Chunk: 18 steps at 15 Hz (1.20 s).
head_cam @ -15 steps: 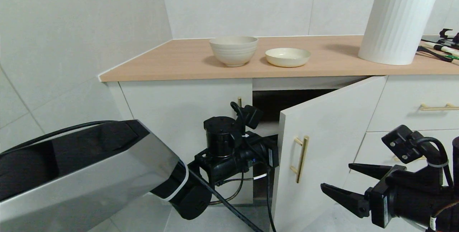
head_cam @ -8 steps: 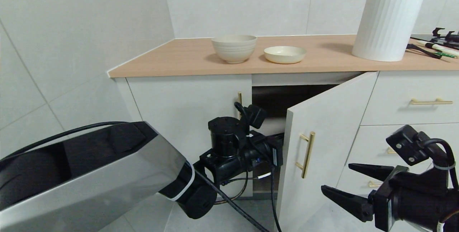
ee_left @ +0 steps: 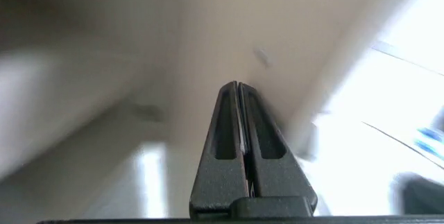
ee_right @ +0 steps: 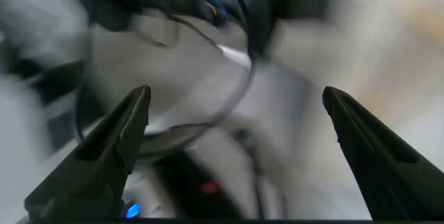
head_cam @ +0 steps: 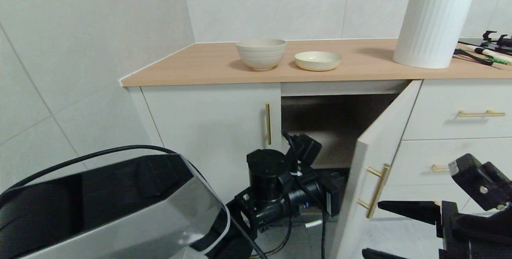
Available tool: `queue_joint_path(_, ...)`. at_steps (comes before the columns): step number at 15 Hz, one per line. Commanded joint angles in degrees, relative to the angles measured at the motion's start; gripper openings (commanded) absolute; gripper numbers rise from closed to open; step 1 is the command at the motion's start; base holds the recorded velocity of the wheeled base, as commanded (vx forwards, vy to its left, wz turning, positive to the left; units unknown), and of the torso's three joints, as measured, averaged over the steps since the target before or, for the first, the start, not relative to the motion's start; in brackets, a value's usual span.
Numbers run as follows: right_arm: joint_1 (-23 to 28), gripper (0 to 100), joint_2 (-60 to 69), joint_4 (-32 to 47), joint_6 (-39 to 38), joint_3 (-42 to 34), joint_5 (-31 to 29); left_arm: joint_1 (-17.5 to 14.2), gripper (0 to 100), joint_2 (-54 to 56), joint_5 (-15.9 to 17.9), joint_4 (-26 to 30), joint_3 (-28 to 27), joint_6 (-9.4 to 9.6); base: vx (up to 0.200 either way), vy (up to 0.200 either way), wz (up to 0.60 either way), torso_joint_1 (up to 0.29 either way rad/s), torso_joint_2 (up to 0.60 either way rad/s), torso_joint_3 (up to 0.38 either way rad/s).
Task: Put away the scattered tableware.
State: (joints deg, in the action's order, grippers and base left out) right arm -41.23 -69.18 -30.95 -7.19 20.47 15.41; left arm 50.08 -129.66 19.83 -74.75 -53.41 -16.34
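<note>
The left gripper (ee_left: 237, 85) is pinched shut on nothing, low at the open cabinet door (head_cam: 382, 143). The right gripper (ee_right: 236, 92) gapes wide and empty near that door's outer face. On the wooden countertop (head_cam: 192, 69), the ribbed bowl (head_cam: 261, 53) and shallow dish (head_cam: 318, 60) sit side by side.

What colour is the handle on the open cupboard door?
Gold; the handle shows best in head view.
</note>
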Motion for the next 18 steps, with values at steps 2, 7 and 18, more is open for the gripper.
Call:
queue_joint_path(2,-0.17,100,4.76,0.10,0.07,-1.48,3.93,4.85,0,7.93,14.27,-5.14,12.10,-2.03,0.000,0.000,0.00,0.000,0.00,0.000)
queue_joint_path(7,-0.17,100,4.67,0.10,0.07,-1.22,3.93,-3.50,0,6.52,13.39,-3.91,8.76,-2.03,0.000,0.000,0.00,0.000,0.00,0.000)
queue_joint_path(18,1.41,100,-5.61,0.54,-0.19,6.95,-14.79,-24.94,0,37.64,2.49,33.00,14.12,1.48,0.000,0.000,0.00,0.000,0.00,0.000)
